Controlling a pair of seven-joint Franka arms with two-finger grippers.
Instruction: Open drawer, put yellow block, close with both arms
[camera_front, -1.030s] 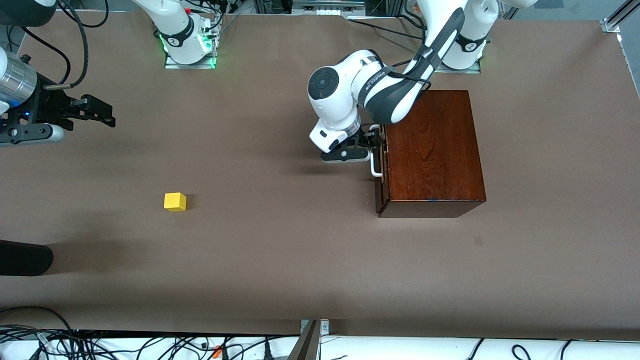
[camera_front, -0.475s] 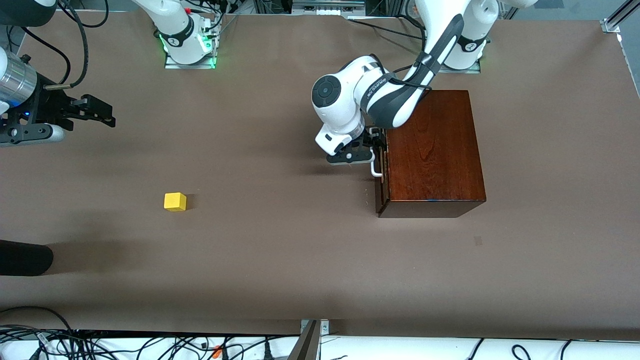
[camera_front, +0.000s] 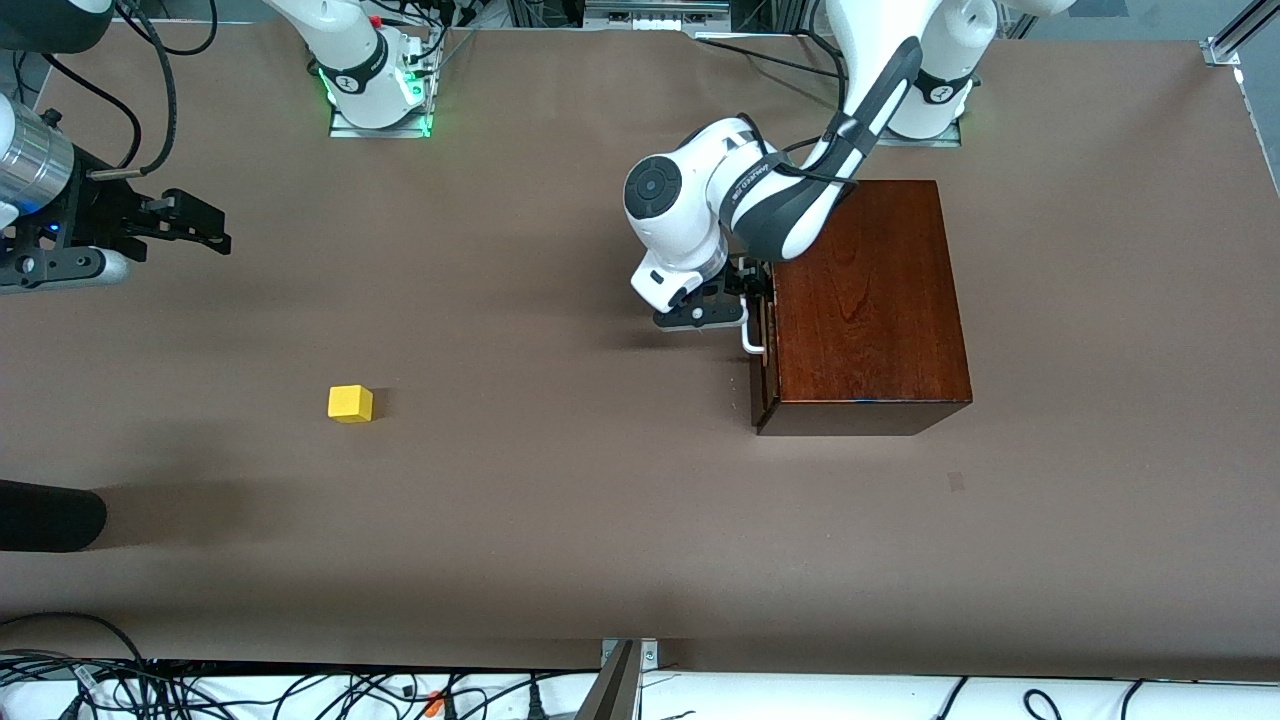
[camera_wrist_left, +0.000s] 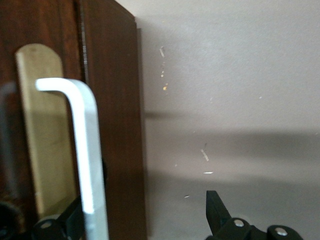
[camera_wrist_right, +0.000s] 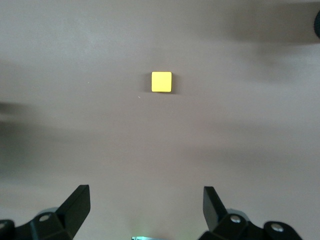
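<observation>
Altogether one yellow block (camera_front: 350, 403), one drawer (camera_front: 762, 330), left gripper (camera_front: 745, 300) apparently straddling its handle (camera_front: 752, 335), right gripper (camera_front: 205, 228) fingers wide.

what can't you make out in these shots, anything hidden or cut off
- Drawer inside: front view, shut in the wooden box.
- Handle upper end: front view, hidden by the left gripper; lower end cut off at the left wrist view's edge.
- Right gripper: front view, its arm is cut off at the edge.
- Yellow block: underside unseen.
</observation>
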